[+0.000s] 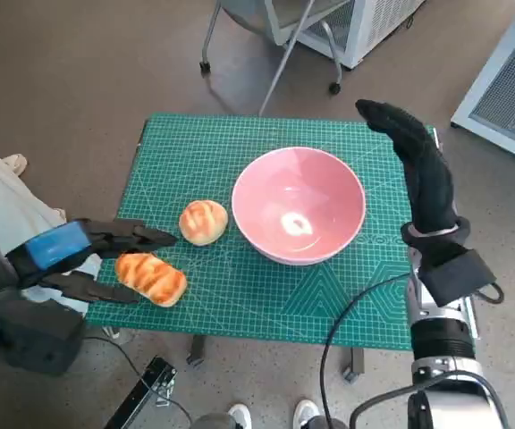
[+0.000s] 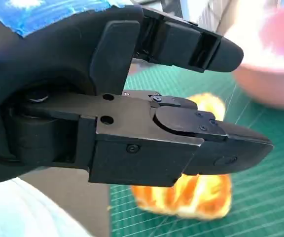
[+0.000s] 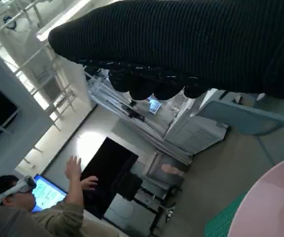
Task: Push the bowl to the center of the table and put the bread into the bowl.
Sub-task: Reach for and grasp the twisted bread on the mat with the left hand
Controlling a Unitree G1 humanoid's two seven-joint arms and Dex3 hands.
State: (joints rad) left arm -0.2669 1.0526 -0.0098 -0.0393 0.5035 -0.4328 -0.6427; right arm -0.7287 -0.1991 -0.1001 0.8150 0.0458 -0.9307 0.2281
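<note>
Your pink bowl (image 1: 299,204) sits on the green cutting mat (image 1: 240,143), right of the mat's middle, upright and with nothing in it. Just off its rim, on the side toward your left hand, lies the round bread roll (image 1: 203,222), close to the bowl but not plainly touching it. The long glazed bread (image 1: 151,278) lies nearer the mat's edge, below the spread black fingers of your left hand (image 1: 83,255). In the left wrist view those fingers (image 2: 181,138) stand apart, the lower one partly hiding the bread (image 2: 191,195), with mat showing around it; they are not clamped on it, so that hand holds nothing.

Your right hand (image 1: 418,161) is raised beside the bowl's far-right rim, glove fingers held bent and together, pointing away from you, gripping nothing and clear of the bowl. In its wrist view the glove (image 3: 181,44) spans the top, with a slice of the bowl's rim (image 3: 270,202) below.

A person (image 3: 28,207) wearing a headset sits beyond with a hand raised. No readable writing shows on anything; the mat carries only printed lines and shapes.
</note>
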